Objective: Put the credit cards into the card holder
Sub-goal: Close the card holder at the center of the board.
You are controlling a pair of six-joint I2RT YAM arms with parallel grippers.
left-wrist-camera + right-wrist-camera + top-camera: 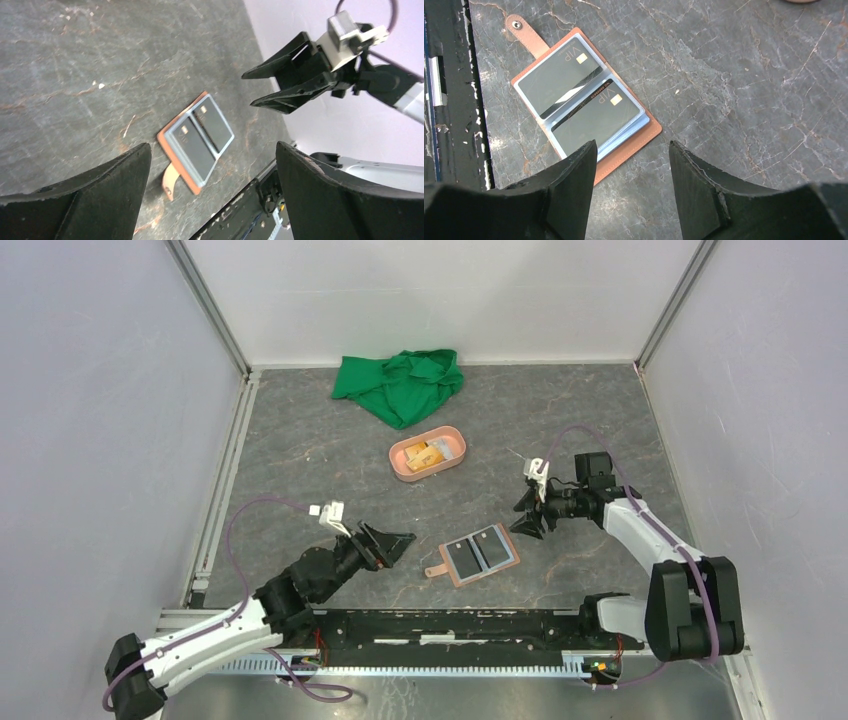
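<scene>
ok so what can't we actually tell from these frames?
Contents of the tray: top view, too small.
Lower sleeves of the card holder: wrist views, under the top credit cards.
Its near corner: right wrist view, behind the right gripper.
Under the green cloth: top view, fabric covers it.

Can't ID the orange bits in the pink tray (396, 462) from above: too small. Can't rule out more credit cards (559, 80) under the top sleeves of the card holder (626, 149). In right wrist view, only get a sliver of tray, clipped by top edge.
</scene>
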